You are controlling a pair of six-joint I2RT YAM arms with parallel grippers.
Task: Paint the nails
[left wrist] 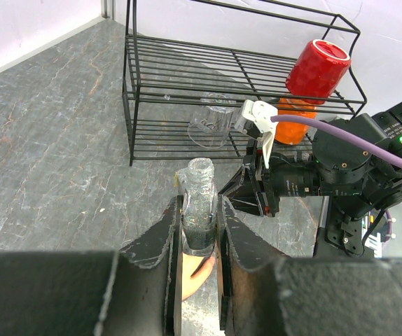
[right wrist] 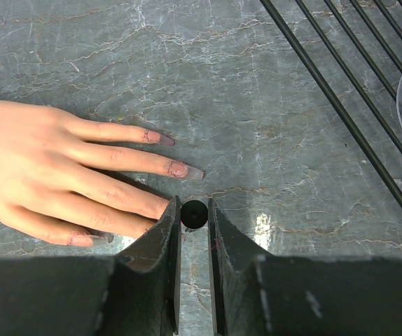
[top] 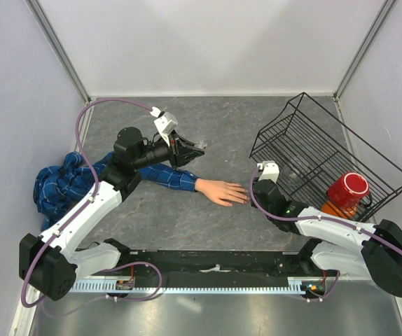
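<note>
Two nails (right wrist: 180,169) at 11 o'clock from the right jaws look tinted; rest uncertain. Right jaws pinch a black cap (right wrist: 194,213); left jaws clamp the open bottle (left wrist: 199,203).

At the bottom of the frame, the left gripper (left wrist: 199,206) has its two dark fingers squeezed on a small clear glass bottle (left wrist: 201,183). The bottle stands up straight, open at the top, with dark stuff low inside. A bit of a pale peach hand (left wrist: 194,269) peeks out under it. At the top sits a black wire rack (left wrist: 127,91) on the grey stone-look table (left wrist: 54,140). A shiny red cup (left wrist: 316,70) lies on the rack, and a see-through cup (left wrist: 211,122) is inside it. On the right is a black robot arm (left wrist: 341,164) with a purple cable (left wrist: 327,129).
</note>
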